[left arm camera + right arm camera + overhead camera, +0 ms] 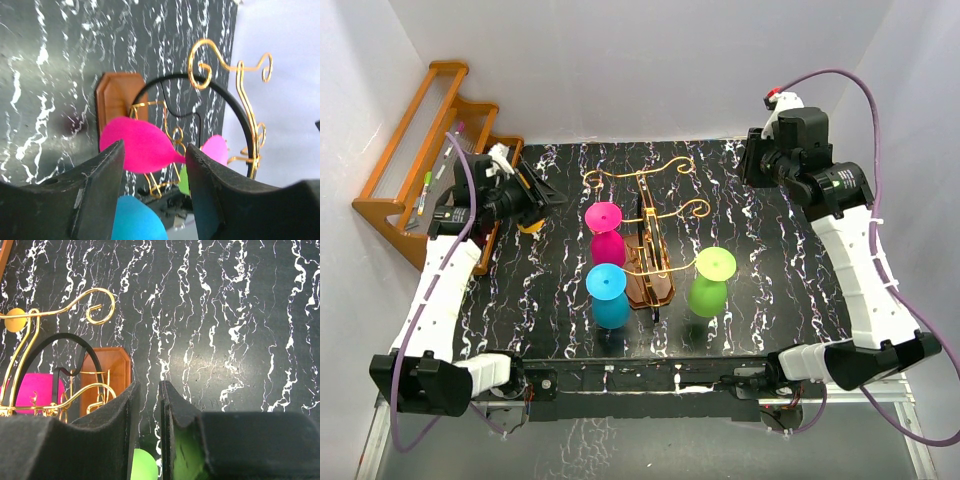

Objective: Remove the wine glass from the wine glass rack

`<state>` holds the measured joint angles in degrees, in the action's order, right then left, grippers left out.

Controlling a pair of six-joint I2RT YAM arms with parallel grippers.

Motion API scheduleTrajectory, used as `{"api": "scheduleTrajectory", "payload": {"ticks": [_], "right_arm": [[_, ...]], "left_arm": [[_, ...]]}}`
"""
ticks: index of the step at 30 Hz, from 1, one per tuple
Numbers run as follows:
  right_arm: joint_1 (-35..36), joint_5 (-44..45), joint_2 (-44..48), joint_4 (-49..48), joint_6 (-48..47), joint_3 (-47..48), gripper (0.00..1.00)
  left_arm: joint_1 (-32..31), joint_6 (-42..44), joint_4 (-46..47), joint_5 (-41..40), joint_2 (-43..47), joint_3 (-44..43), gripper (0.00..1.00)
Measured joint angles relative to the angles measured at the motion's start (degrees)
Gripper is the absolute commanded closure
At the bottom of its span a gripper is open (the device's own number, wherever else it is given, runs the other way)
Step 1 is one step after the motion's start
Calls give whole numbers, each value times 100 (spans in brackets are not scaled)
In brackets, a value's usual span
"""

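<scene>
Pink glass (606,240) hangs foot-up on rack (650,275), mid-worktop (770,300) | looks light, rigid, slick; I'd grip the bowl and slide it off the wire | left end effector (538,192) apart, facing it | right end effector (148,390) together, empty

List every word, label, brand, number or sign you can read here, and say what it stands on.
None can be read.
The wine glass rack, the pink glass, blue glass, green glass and marbled table carry no print.
The pens on the wooden shelf may bear labels, but they are too small to tell.
</scene>
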<state>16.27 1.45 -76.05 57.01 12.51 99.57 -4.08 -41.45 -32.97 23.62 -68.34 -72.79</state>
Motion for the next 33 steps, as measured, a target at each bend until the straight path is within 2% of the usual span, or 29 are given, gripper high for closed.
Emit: {"api": "scheduleTrajectory", "payload": {"ticks": [7, 14, 33], "right_arm": [[0, -61, 251, -42, 2, -216, 75], [0, -57, 457, -59, 4, -299, 75], [0, -7, 710, -66, 9, -505, 75]], "left_arm": [[-317, -48, 345, 881, 20, 133, 46], [-566, 11, 542, 1305, -125, 4, 46], [-833, 435, 190, 1349, -446, -146, 47]]}}
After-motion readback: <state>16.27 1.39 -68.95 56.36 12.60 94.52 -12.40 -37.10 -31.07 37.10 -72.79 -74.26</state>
